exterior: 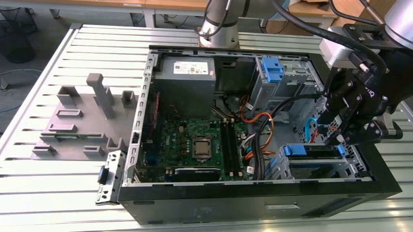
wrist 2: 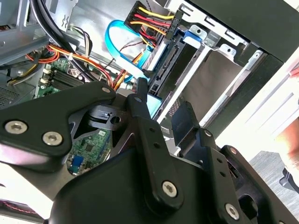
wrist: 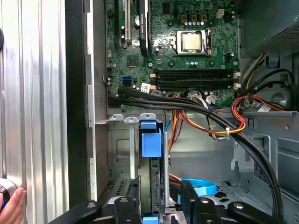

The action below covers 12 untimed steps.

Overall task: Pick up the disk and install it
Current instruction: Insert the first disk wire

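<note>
- The tool [wrist: 159,205] straddles the disk [wrist: 151,144], its jaws set narrowly at the edges.
- The disk stands upright in the bay [exterior: 348,162], cables [wrist: 205,114] close beside.

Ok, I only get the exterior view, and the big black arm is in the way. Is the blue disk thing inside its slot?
Observer: Yes. In the first wrist view the disk stands on edge inside the metal cage, with the claw right by it.
Operator: Are any wires close to it?
Observer: In the second wrist view a black plug with red, yellow and black wires sits right by the disk.
Operator: Is anybody nearby?
Observer: A hand shows at the edge of the first wrist view, outside the computer case.
</note>
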Each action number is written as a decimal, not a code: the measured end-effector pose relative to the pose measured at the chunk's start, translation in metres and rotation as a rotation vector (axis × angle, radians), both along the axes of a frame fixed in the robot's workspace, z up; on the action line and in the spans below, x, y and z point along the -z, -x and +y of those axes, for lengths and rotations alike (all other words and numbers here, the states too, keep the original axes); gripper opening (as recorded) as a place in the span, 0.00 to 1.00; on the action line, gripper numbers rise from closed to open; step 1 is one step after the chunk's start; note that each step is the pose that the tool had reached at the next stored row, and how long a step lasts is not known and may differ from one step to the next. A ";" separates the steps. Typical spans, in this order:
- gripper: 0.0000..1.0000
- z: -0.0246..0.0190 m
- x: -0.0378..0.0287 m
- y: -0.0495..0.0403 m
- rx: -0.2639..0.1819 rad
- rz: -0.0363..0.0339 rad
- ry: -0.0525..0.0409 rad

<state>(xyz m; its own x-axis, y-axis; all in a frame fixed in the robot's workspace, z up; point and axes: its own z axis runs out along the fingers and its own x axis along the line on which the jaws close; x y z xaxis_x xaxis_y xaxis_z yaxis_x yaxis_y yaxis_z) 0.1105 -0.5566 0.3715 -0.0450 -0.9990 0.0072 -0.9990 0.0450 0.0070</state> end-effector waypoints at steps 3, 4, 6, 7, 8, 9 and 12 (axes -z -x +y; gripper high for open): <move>0.48 0.0008 0.0003 -0.0004 0.000 -0.0001 -0.0001; 0.48 0.0011 0.0004 -0.0005 0.000 -0.0001 0.0000; 0.48 0.0016 0.0007 -0.0011 0.000 -0.0002 -0.0001; 0.48 0.0019 0.0008 -0.0014 0.000 -0.0002 -0.0001; 0.48 0.0021 0.0009 -0.0017 0.000 -0.0002 -0.0001; 0.48 0.0023 0.0011 -0.0021 0.000 -0.0002 -0.0001; 0.48 0.0027 0.0021 -0.0026 0.000 -0.0003 0.0000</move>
<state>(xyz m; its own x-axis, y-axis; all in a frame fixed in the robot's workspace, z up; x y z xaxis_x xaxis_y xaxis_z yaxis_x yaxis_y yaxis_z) 0.1131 -0.5539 0.3693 -0.0451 -0.9990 0.0072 -0.9990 0.0451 0.0068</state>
